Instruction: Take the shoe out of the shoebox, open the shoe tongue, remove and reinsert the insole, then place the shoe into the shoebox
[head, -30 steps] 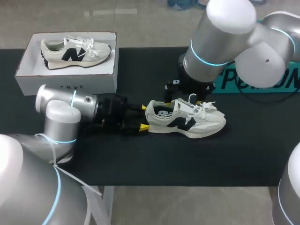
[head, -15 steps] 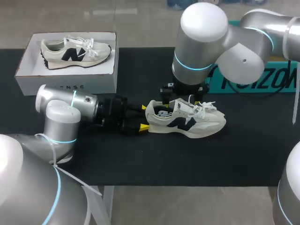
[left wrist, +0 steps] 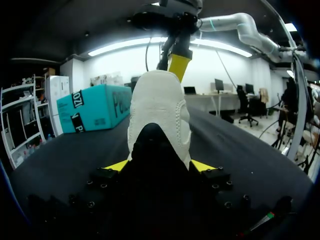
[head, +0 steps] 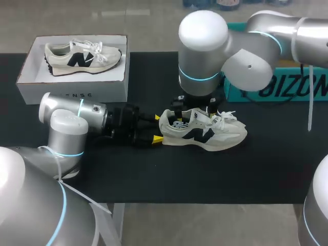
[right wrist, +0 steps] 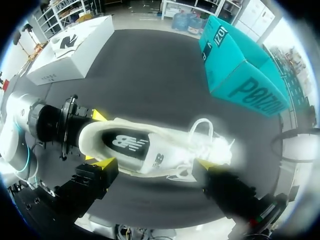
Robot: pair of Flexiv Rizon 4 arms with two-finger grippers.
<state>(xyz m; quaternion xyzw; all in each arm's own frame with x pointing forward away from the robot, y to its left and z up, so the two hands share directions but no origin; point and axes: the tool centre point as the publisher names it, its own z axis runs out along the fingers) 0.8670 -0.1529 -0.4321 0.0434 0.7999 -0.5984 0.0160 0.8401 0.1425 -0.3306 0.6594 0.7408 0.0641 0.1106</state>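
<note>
Stretching under everything, the black worktop (head: pixel 154 174) carries a teal cardboard carton (head: pixel 287 89) with large dark lettering. Near it is a white open-topped shoebox (head: pixel 72 89) with small print on its front wall and one cream trainer (head: pixel 82 57) inside.

A matching cream trainer with a dark side emblem (head: pixel 205 130) stands on its sole outside the box, near the middle of the worktop. The left pincer (head: pixel 157 128) pinches its heel from both sides. The right pincer (right wrist: pixel 156 163) hangs spread wide above the shoe's opening, touching nothing I can make out.

The shoe looks light, with a soft upper, a floppy tongue and loose laces that could snag. The firmer heel seems the safest hold. The printed insole is probably thin and bendy, best lifted at its heel edge.
</note>
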